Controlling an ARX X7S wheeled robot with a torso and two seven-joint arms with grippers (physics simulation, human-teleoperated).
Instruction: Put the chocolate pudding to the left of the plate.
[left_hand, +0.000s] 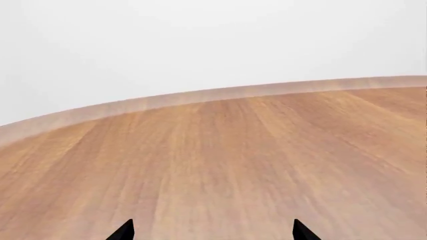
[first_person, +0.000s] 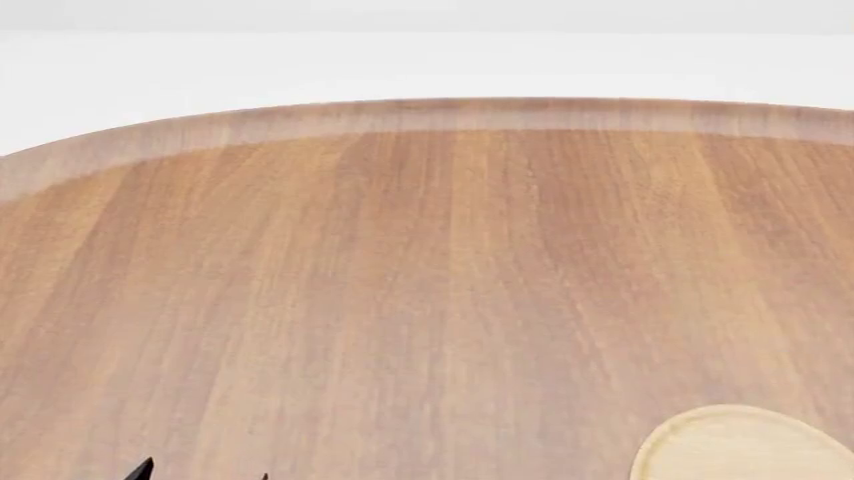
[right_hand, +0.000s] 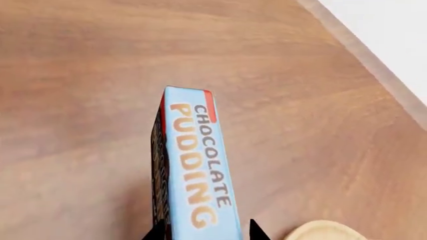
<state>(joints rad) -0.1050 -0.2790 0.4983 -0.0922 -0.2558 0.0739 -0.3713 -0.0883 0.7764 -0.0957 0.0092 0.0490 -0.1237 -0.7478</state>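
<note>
Both right hand (right_hand: 203, 231) fingertips astride the chocolate pudding (right_hand: 193, 172).

Left pincer (left_hand: 212, 233) with tips spread apart; right pincer (right_hand: 203, 231) tips either side of the carton.

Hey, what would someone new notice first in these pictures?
The chocolate pudding box, light blue top lettered in orange, stands out in the right wrist view, between the right gripper tips. Next is the pale plate at the head view's lower right on the wide wooden table.
</note>
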